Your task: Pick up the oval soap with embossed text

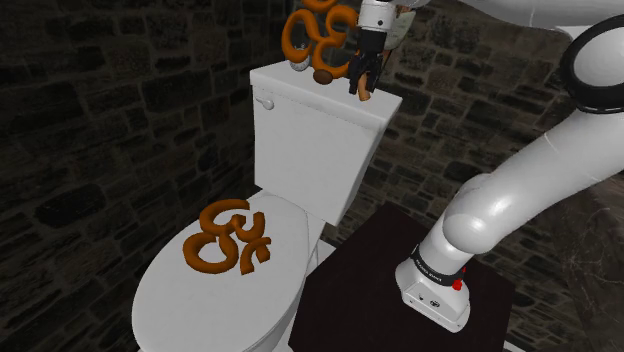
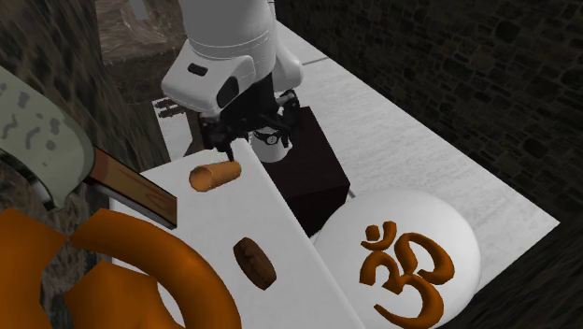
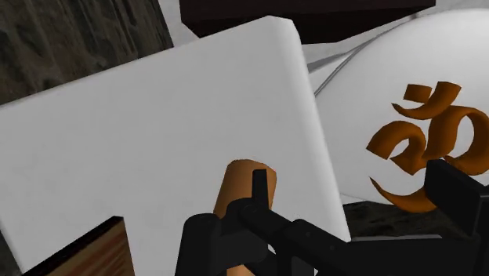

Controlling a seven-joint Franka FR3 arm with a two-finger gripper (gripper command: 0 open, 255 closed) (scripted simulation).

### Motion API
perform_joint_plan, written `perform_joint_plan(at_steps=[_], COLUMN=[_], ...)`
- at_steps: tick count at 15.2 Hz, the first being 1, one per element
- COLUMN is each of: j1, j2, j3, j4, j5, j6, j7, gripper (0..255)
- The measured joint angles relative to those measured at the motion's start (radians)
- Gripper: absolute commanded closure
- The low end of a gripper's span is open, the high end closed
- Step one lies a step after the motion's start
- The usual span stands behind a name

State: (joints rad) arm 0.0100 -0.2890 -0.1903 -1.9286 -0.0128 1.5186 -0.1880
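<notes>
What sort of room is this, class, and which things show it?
Probably a bathroom: a white toilet lid, shut, the tank behind it, and a brown oval soap lying on the tank's top.

The soap point(image 2: 254, 262) is a dark brown oval bar, any lettering too small to read, lying free on the white toilet tank lid point(image 2: 210, 234) just below the middle of the second exterior view, and at upper centre in the shoulder view
</notes>
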Motion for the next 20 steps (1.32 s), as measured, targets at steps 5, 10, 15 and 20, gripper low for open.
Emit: perform_joint_plan(at_steps=[5,10,15,20], j1=[-0.005,-0.035,-0.059,-0.05], j2=[0.236,0.494,0.615,0.589], j3=[-0.036,-0.056,-0.057,-0.056], j4=[0.29,0.623,0.774,0.671], j5=[0.038,0.097,0.125,0.118], j6=[-0.069,-0.162,-0.201,-0.123], j7=[-0.087,-0.163,-0.195,-0.197], gripper=[0,0,0,0])
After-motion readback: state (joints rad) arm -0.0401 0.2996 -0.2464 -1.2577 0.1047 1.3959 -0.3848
